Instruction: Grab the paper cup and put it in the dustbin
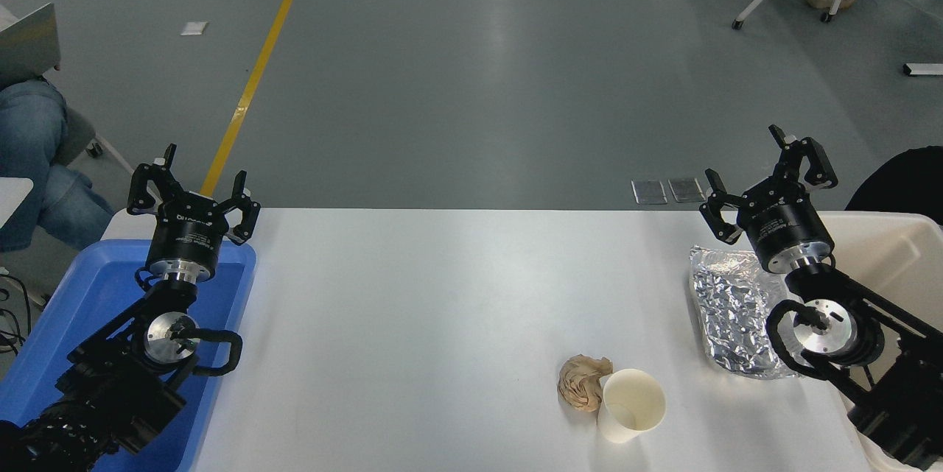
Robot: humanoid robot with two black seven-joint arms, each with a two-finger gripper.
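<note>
Grey floor with a yellow line lay beyond my white surface (442, 295). Touching the brown paper wad (583, 381) sat the paper cup (631, 406), empty, mouth tipped toward me; I judged it light and easily crushed, best pinched softly across the wall. Right of the cup, my right hand (770, 181) hung splayed above a foil tray (729, 310) beside the dustbin (884, 236), whose contents I couldn't see. Left hand (195, 192) hovered parked, spread, over an empty blue tray (59, 332)

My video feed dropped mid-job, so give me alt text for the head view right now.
A cream-white paper cup stands on the white table, apparently touching a crumpled brown paper wad on its left. The right claw hangs open above a crinkled foil tray, beside the cream-beige plastic dustbin. The left claw is open over a blue tray.
</note>
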